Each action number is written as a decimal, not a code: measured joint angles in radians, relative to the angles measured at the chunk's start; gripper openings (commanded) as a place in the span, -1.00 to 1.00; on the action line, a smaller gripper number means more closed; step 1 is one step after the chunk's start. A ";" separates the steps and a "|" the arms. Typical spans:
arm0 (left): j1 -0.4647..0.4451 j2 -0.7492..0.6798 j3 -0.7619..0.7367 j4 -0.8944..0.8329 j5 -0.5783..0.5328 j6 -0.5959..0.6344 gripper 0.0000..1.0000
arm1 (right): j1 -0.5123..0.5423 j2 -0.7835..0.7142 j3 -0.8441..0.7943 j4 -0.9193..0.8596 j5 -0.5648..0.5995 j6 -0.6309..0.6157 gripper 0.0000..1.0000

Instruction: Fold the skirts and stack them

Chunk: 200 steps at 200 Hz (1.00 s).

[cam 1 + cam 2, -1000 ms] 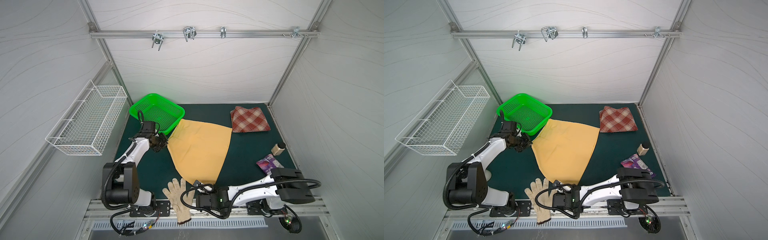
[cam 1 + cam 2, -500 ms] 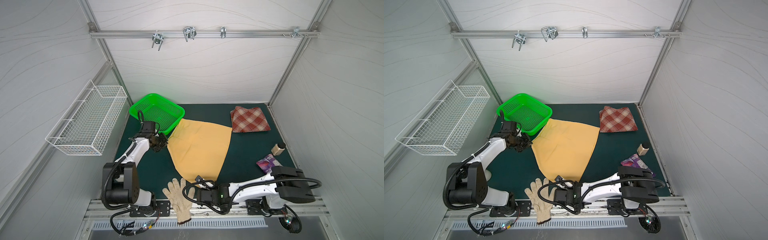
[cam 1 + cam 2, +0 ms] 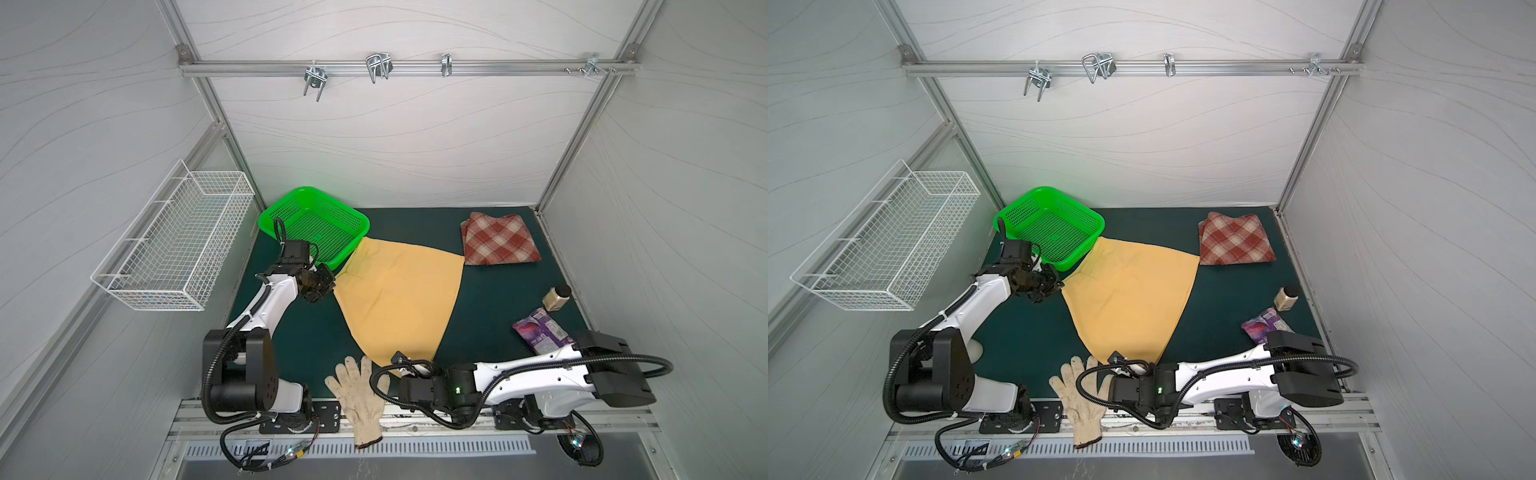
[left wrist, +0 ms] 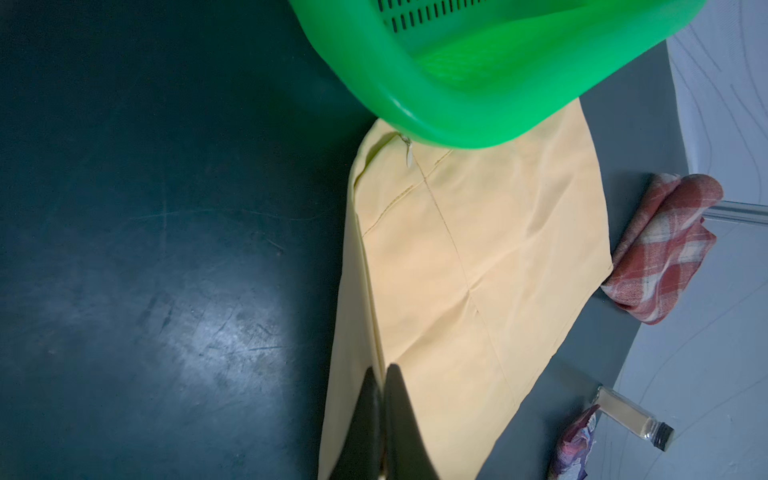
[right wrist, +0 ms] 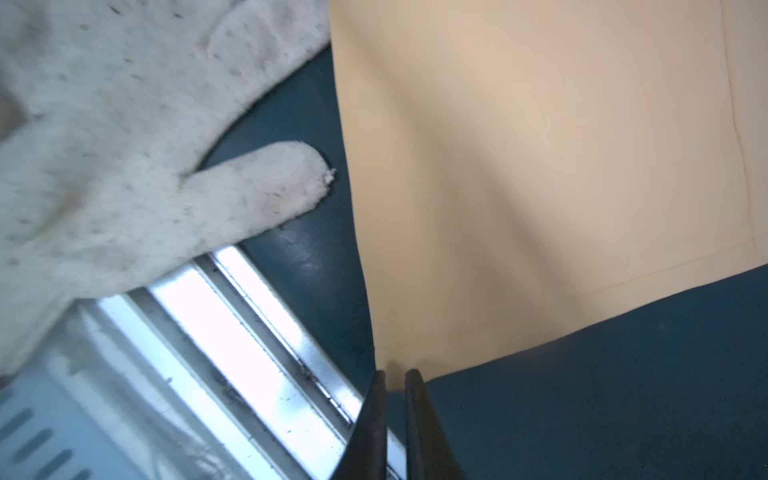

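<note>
Overhead: right pincer [image 3: 402,369] tips hidden under wrist; plaid skirt [image 3: 498,243] far beyond.
Left wrist: left pincer [image 4: 382,372] clamped on yellow skirt [image 4: 478,257] edge, basket [image 4: 478,104] hiding waistband ahead.
Right wrist: right pincer [image 5: 395,376] pinching yellow skirt [image 5: 540,166] corner, glove [image 5: 124,145] blurred alongside.

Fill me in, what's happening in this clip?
Both arms are on the mustard skirt, which lies spread flat on the dark mat. The left tool is shut on its side edge near the green basket. The right tool pinches the near hem corner beside the glove. The plaid skirt lies folded in the far right corner. The mustard one is not yet folded or stacked.
</note>
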 measured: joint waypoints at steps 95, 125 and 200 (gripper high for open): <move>0.000 -0.208 0.045 -0.099 -0.010 0.029 -1.00 | 0.017 -0.134 0.031 -0.016 -0.076 0.023 0.30; 0.001 -0.156 0.038 -0.095 -0.003 0.037 -1.00 | 0.029 -0.107 0.010 -0.012 -0.037 0.017 0.34; 0.002 -0.082 0.016 -0.081 -0.001 0.044 -1.00 | 0.073 0.179 0.109 0.002 0.058 -0.002 0.24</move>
